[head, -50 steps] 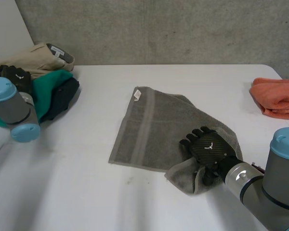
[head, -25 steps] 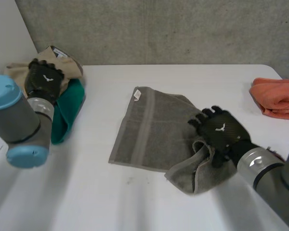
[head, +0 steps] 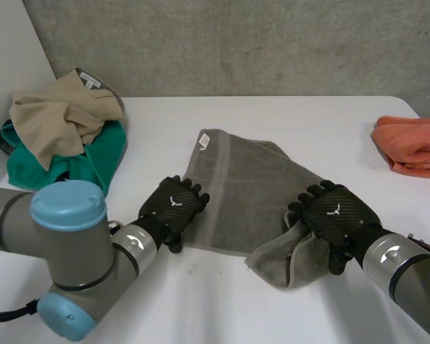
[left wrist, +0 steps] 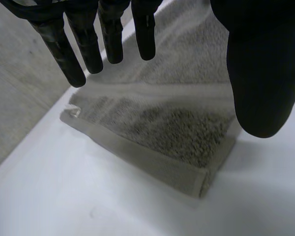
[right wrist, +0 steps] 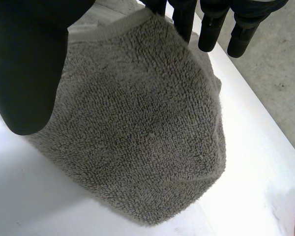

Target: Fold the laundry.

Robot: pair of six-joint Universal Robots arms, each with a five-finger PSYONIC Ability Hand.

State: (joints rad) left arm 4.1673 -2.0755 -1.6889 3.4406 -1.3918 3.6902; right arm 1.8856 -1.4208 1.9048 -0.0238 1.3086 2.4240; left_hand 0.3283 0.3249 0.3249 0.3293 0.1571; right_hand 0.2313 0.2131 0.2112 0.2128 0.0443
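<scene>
The soft towel (head: 233,183) is lying limp; pinch its corners. Left hand (head: 173,206) and right hand (head: 335,213) are hovering there, straight-fingered, empty.

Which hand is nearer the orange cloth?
Right. The right hand is over the end of the grey towel toward the orange cloth; the left hand is at its other end.

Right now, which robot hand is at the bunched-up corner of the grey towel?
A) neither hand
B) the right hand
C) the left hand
B: the right hand sits at the rumpled near corner of the grey towel, while the left hand is at the towel's other near corner, which lies flat.
</scene>
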